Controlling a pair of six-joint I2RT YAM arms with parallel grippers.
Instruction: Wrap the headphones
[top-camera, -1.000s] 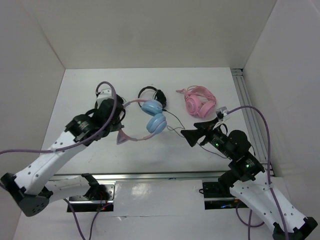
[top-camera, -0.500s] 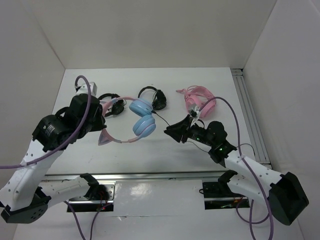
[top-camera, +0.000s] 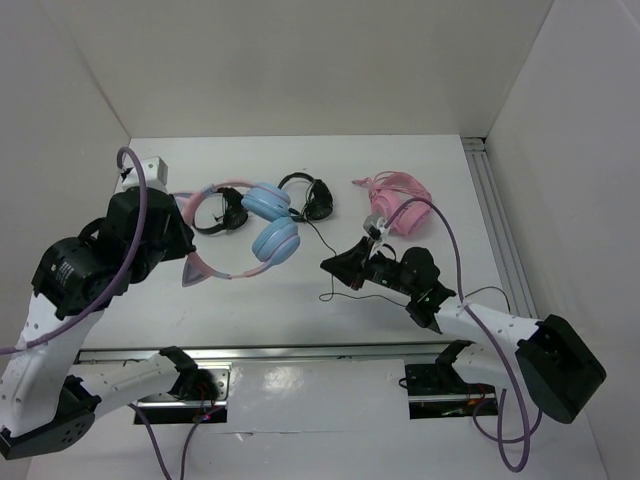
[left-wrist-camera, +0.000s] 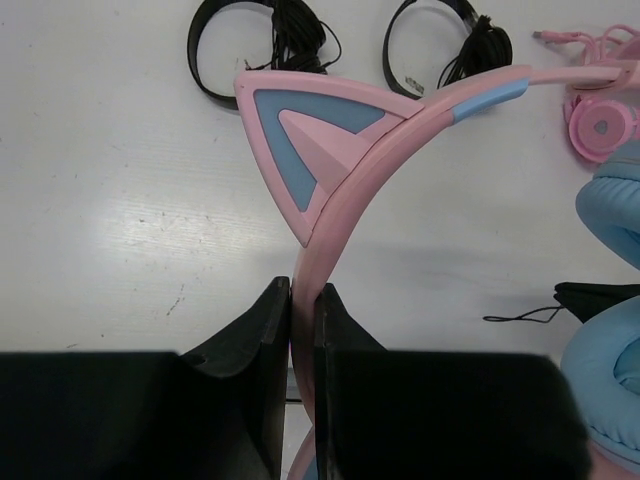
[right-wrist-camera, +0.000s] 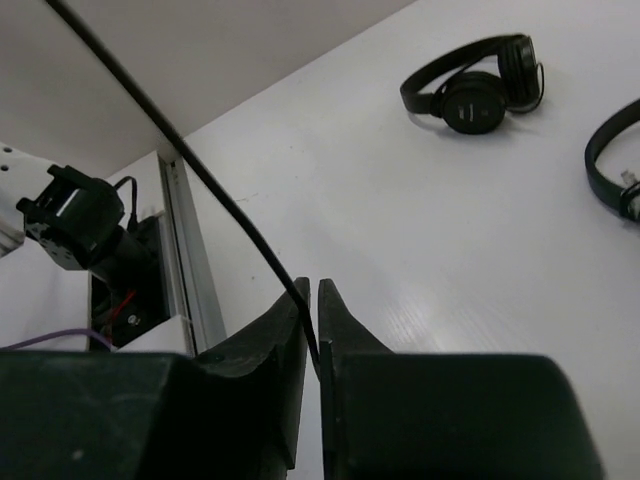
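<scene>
The headphones have light blue ear cups (top-camera: 268, 220) and a thin pink headband (left-wrist-camera: 345, 195) with a cat ear (left-wrist-camera: 300, 140). They hang above the table at centre left. My left gripper (top-camera: 193, 240) is shut on the headband, which runs up between the fingers (left-wrist-camera: 303, 295) in the left wrist view. The thin black cable (top-camera: 318, 238) trails right from the cups. My right gripper (top-camera: 330, 264) is shut on the cable (right-wrist-camera: 200, 180), which slants into the narrow gap at the fingertips (right-wrist-camera: 310, 292). A loose bit of cable (top-camera: 327, 294) lies on the table below.
One pair of small black headphones (top-camera: 222, 212) lies under the held pair, and another (top-camera: 310, 196) lies just right of it. All-pink headphones (top-camera: 395, 206) lie at the back right. A metal rail (top-camera: 495, 215) runs along the right wall.
My left arm has carried the headphones leftward. My right gripper has moved left toward the centre and gone from open to shut on the cable.
</scene>
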